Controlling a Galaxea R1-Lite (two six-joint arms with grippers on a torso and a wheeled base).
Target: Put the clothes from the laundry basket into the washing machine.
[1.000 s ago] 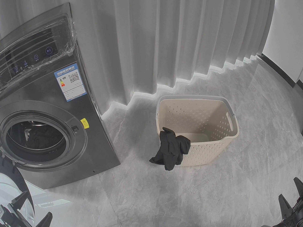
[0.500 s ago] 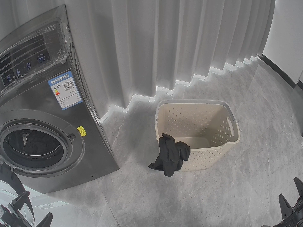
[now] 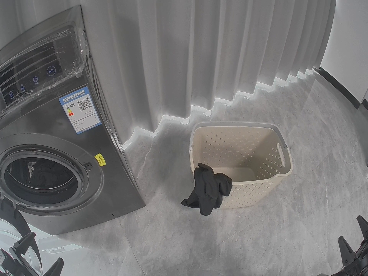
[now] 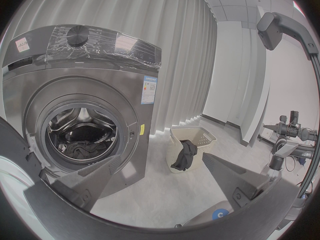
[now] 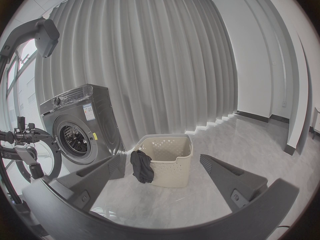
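**A:** Where are the clothes?

**B:** A black garment (image 3: 209, 188) hangs over the rim of the laundry basket (image 3: 234, 124). In the head view it is at the basket's 8 o'clock corner, with most of it draped down the outer wall. More dark clothes (image 3: 44, 173) lie in the drum of the washing machine (image 3: 76, 127).

**A:** And how do basket and machine sit?

**B:** The basket stands upright on the grey floor (image 3: 172, 230), just past the middle of the head view toward 4 o'clock. The machine is at the basket's 9 o'clock, well apart from it. Its round door (image 4: 15, 150) is swung open.

**A:** The end effectors?

**B:** The left end effector (image 3: 40, 253) is at the head view's 7 o'clock edge, low in front of the machine, with its fingers spread wide and nothing between them. The right end effector (image 3: 352, 234) is at the 4 o'clock edge, also spread wide and holding nothing. Both are well apart from the garment.

**A:** Behind all that?

**B:** A pleated grey curtain (image 3: 191, 39) runs from 10 to 2 o'clock behind the machine and basket.
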